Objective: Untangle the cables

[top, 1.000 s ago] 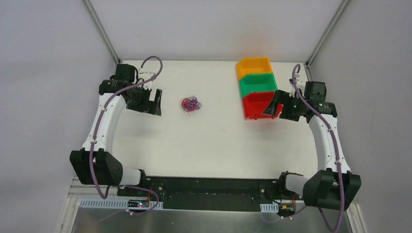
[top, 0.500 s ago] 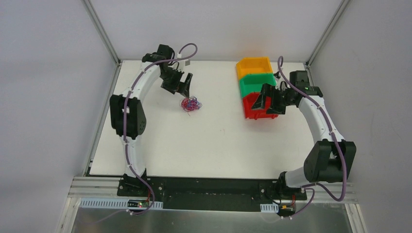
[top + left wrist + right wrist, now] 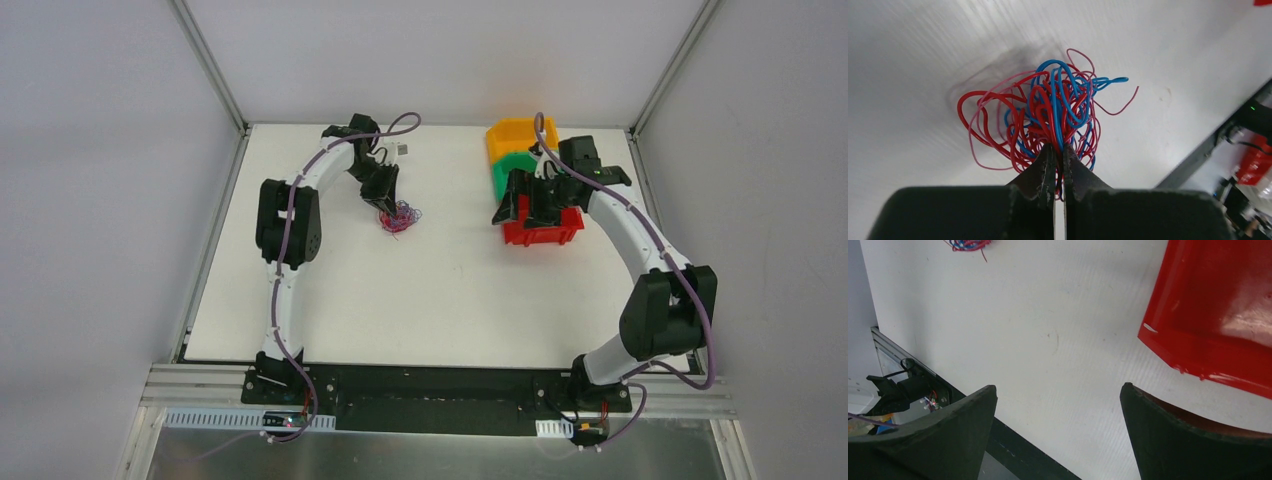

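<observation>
Pinching red/blue cables (image 3: pixel 1053 117) w/ L jaws, on desk (image 3: pixel 1048 340). Hovering w/ R jaws wide nr red bin (image 3: pixel 1218 305).

The left arm (image 3: pixel 272 320) and right arm (image 3: pixel 625 225) have white curved links, black joint housings, black wedge-shaped fingers (image 3: pixel 938 440) and thick purple hoses (image 3: pixel 403 121).

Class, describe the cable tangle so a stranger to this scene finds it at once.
Start at the white table and look left of centre, under the left arm's shut jaws. The cables form a small curly red-and-blue ball, unlike the three solid bins to the right.
</observation>
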You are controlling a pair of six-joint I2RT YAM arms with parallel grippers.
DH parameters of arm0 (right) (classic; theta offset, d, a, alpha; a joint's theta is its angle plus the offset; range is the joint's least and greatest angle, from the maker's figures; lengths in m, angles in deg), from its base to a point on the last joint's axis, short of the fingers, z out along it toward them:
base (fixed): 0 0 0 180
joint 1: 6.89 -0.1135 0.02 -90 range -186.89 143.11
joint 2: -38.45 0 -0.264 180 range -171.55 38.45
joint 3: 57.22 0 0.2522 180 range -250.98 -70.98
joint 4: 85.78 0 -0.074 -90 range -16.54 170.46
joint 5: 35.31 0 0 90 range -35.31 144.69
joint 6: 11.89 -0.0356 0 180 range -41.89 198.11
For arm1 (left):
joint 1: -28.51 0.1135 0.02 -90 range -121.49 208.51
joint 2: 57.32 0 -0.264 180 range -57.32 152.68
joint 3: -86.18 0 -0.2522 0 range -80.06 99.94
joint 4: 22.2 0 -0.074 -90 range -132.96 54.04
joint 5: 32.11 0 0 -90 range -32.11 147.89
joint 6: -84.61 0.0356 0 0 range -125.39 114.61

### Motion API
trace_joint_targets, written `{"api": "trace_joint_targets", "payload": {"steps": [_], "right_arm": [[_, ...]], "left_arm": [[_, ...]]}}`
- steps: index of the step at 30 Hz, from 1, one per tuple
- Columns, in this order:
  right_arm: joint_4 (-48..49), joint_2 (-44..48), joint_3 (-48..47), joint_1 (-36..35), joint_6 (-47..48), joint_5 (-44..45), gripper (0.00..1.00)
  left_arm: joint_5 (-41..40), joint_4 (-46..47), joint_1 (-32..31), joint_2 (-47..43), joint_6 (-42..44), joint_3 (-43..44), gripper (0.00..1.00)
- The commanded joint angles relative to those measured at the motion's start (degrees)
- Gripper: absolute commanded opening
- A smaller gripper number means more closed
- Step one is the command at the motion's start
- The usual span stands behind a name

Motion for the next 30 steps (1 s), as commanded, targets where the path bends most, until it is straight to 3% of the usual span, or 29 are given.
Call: {"api": "trace_joint_targets", "payload": {"steps": [1,4,6,14,16,18,20,21,26,30], "right_arm": [[8.0,-4.1,-3.5,-2.9,-9.1,-4.7,0.97],[13.0,-8.7,-4.5,-5.1,-16.9,-11.7,0.94],[16.7,-10.8,-4.9,-7.0,-20.6,-15.2,0.94],[24.7,-15.6,-5.1,-15.6,-27.4,-20.5,0.9],[25.2,-16.7,-5.1,-16.6,-27.6,-20.1,0.75],[25.0,-17.3,-4.8,-17.0,-26.9,-19.5,0.4],[23.2,-16.7,-4.4,-16.5,-24.9,-16.9,0.06],[21.6,-16.0,-4.0,-15.9,-23.1,-14.5,0.0],[15.2,-10.9,-2.0,-10.9,-15.7,-2.1,0.0],[11.3,-7.5,-1.2,-8.4,-11.8,2.3,0.0]], "left_arm": [[16.5,7.4,0.1,-14.7,-7.3,-15.4,0.0],[22.9,23.0,0.1,-26.1,-16.9,-31.5,0.0],[24.5,30.3,0.1,-29.7,-21.5,-37.3,0.0],[28.5,45.3,-0.1,-32.6,-34.0,-45.0,0.0],[29.0,47.1,-0.1,-33.2,-35.4,-45.6,0.0],[29.1,47.3,0.1,-34.4,-36.0,-45.8,0.0],[29.3,46.3,1.0,-36.4,-36.0,-46.5,0.0],[29.2,44.6,1.8,-37.8,-35.2,-46.6,0.0],[24.5,22.5,9.0,-44.9,-21.0,-43.0,0.0],[11.5,5.5,15.3,-47.7,-10.2,-37.9,0.0]]}}
